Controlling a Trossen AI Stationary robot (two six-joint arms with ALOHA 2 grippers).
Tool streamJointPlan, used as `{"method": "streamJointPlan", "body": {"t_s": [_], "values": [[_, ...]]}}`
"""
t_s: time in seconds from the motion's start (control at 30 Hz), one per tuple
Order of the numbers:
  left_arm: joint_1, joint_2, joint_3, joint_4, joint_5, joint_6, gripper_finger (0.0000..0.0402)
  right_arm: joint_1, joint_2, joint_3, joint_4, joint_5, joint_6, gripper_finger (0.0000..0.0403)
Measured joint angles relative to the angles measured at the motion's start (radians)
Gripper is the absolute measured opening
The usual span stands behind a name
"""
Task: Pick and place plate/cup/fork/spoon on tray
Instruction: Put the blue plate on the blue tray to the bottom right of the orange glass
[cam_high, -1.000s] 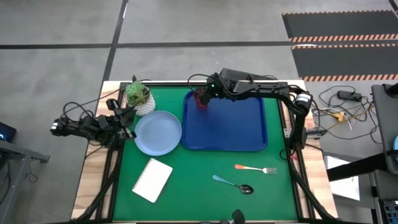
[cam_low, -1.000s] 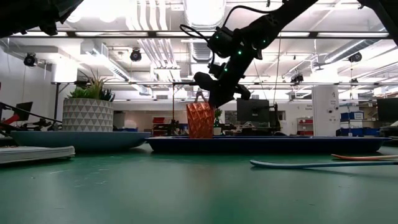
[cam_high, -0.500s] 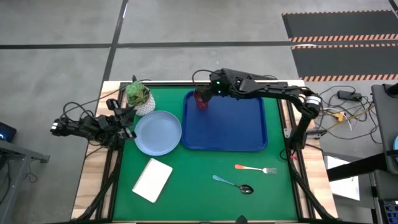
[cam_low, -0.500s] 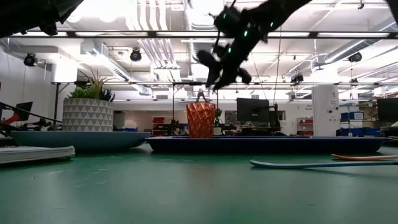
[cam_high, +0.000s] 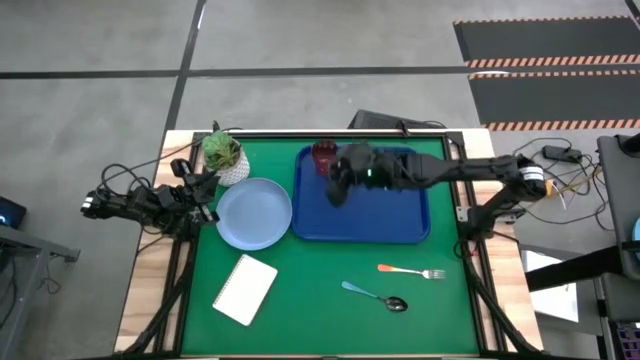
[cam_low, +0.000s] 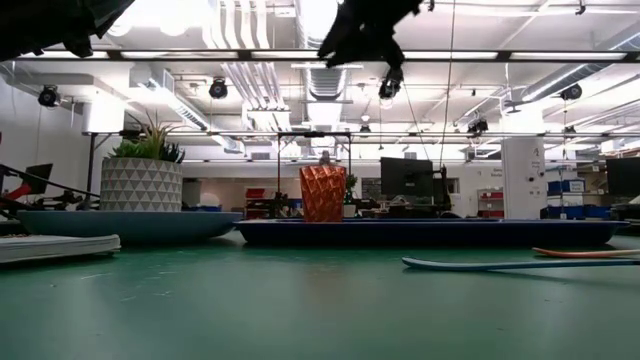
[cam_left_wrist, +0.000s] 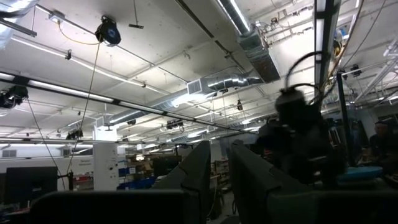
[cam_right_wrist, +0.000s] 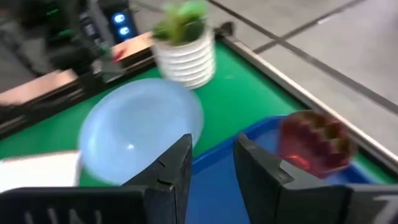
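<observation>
Cup (cam_high: 323, 156) stands on tray (cam_high: 400, 220); spoon likely next.
Right gripper (cam_high: 338, 190), fingers slightly parted and empty, should approach the spoon low.

You see the cup (cam_low: 322, 194) standing upright on the tray (cam_low: 430, 233), with a dark arm (cam_low: 362, 30) well above it at the upper edge. The plate (cam_low: 125, 224) sits left, a potted plant (cam_low: 141, 171) behind it. The spoon (cam_low: 500, 264) and fork (cam_low: 590, 252) lie right.
</observation>
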Motion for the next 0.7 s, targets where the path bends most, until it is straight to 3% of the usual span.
{"method": "streamJointPlan", "body": {"t_s": [0.3, 0.7], "values": [[0.0, 0.0, 0.0, 0.0, 0.0, 0.0, 0.004, 0.236, 0.029, -0.034, 0.058, 0.111, -0.042, 0.0089], [0.0, 0.0, 0.0, 0.0, 0.001, -0.001, 0.004, 0.424, 0.03, -0.291, 0.495, 0.132, -0.235, 0.0064]]}}
